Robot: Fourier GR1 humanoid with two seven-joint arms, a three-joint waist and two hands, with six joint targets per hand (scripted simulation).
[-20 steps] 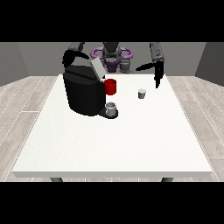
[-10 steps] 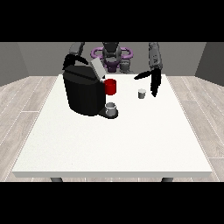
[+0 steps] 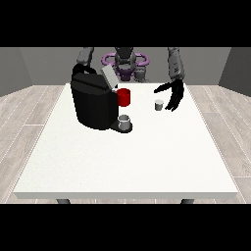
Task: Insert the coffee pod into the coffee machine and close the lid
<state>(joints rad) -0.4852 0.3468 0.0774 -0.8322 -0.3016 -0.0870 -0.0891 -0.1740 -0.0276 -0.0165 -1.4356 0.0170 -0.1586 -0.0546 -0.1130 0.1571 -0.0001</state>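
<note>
- Coffee machine (image 3: 93, 105): black, standing on the far left part of the white table (image 3: 127, 162), with its grey lid (image 3: 109, 77) raised and tilted.
- A red cup (image 3: 124, 97) sits just right of the machine's upper front; a small grey cup (image 3: 125, 120) stands on the machine's base below it.
- Coffee pod (image 3: 159, 105): small, grey, upright on the table, right of the machine and apart from it.
- Hand at the view's right (image 3: 174, 96): released, fingers extended downward, thumb spread toward the pod; positioned just right of the pod, grasping nothing.
- Hand at the view's left: hidden behind the machine; its state cannot be determined.
</note>
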